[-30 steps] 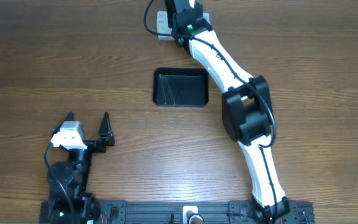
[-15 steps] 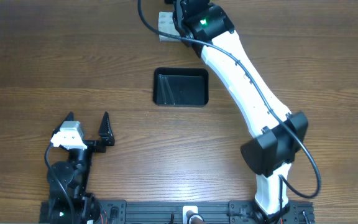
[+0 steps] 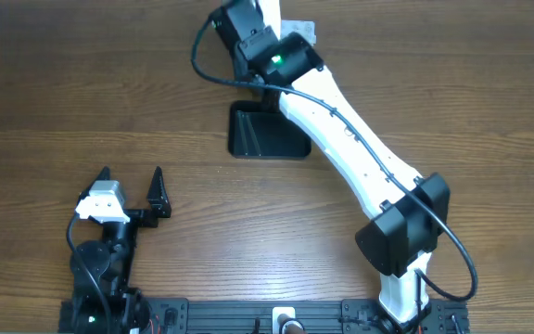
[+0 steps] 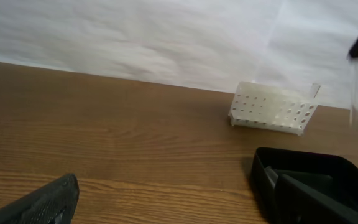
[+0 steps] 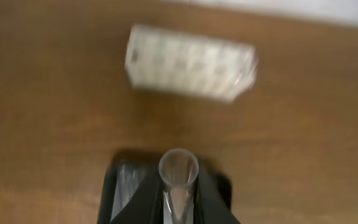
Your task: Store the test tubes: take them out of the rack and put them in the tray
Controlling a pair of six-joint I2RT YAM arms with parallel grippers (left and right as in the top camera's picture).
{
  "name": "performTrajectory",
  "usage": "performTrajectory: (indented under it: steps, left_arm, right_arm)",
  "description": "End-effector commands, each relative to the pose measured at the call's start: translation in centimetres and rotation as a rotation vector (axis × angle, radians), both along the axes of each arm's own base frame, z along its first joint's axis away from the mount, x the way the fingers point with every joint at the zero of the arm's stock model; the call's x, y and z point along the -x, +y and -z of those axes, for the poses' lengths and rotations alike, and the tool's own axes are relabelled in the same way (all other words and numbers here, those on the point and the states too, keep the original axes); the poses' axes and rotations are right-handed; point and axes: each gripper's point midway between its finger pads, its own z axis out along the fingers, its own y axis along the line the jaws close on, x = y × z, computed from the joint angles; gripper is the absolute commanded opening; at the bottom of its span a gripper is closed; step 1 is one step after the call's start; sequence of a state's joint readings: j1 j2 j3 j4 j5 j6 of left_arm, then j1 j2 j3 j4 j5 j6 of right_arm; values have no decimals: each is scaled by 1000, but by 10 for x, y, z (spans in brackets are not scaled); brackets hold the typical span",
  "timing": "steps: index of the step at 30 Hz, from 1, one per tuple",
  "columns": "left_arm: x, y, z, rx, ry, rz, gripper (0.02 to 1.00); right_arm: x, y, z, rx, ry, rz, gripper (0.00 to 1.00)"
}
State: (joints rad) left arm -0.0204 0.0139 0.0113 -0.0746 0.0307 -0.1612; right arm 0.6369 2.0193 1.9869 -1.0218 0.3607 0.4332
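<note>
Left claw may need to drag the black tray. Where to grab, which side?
Probably pinch the black tray by its left wall from above, one finger inside, one outside: thin upright rim, it faces the open left claw, and the right arm overhangs the opposite side.

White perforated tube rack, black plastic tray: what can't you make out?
Whether the white rack holds tubes: too small in the left wrist view, blurred in the right wrist view, partly under the right arm from above.
What the black tray holds: cropped by the left wrist view's edge; the right gripper and its clear test tube hide it in the right wrist view.
</note>
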Motion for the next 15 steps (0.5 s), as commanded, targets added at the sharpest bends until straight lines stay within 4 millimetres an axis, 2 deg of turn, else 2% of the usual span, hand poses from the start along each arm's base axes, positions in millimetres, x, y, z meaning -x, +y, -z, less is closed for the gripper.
performTrajectory:
  steps: [1,7,15]
  left_arm:
    - [0,-3,1,8,0,16,1000]
    - [0,-3,1,8,0,16,1000]
    - [0,-3,1,8,0,16,1000]
  right_arm:
    - [20,1,48,-40,118,45,88]
    - [25,-2,86,-51,146,74,99]
    - [23,-6,109,-75,136,107,97]
